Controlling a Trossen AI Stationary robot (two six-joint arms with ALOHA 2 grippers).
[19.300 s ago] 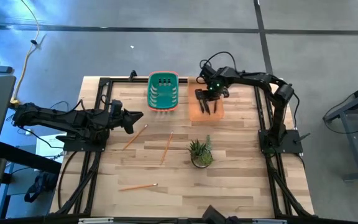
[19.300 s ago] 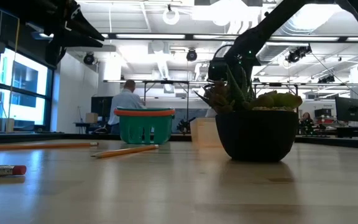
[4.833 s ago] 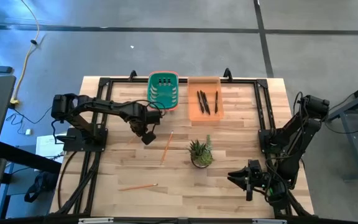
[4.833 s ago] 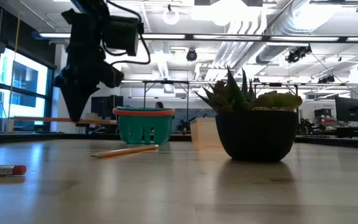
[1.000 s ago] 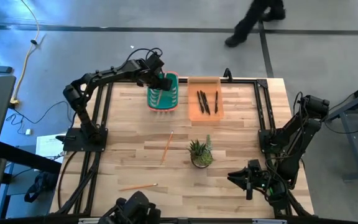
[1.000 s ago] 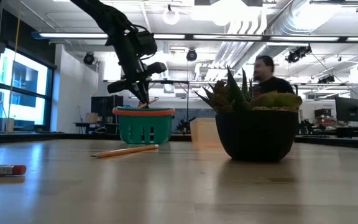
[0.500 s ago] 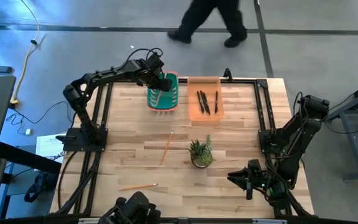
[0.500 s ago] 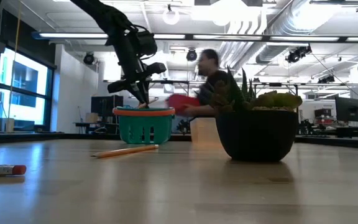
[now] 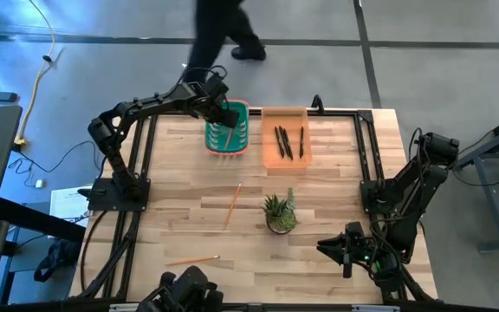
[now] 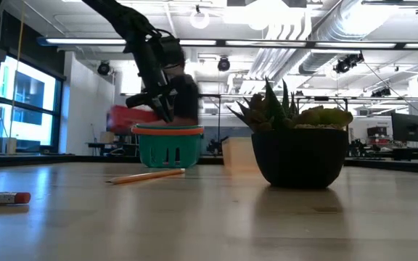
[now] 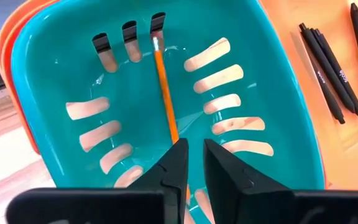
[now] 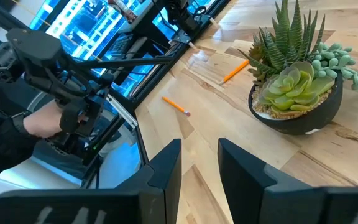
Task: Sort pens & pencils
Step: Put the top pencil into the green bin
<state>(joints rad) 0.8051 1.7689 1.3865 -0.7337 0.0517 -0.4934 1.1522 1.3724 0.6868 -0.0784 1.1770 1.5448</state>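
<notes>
our left gripper (image 11: 190, 163) is over the teal basket (image 9: 227, 130) at the far edge of the table (image 9: 319, 260), and compared with a second ago its jaws have parted a little: there is now a narrow gap between them, and the pencil (image 11: 165, 93) lies free on the bottom of the basket, its near end just under the fingertips. we judge this to mean that the pencil is delivered and this step is finished. the pens (image 9: 288, 142) lie together in the orange tray (image 9: 284, 117) just beside the basket, so that group seems done. two more pencils wait on the bare wood: one (image 9: 232, 204) near the middle of the table, beside the potted plant (image 9: 279, 212), and one (image 9: 192, 259) toward the near edge on the left side. our right gripper (image 12: 199, 163) is parked at the near right corner with its jaws apart and holding nothing. a person walks past beyond the far edge. next we probably must lift away and go for the middle pencil.
</notes>
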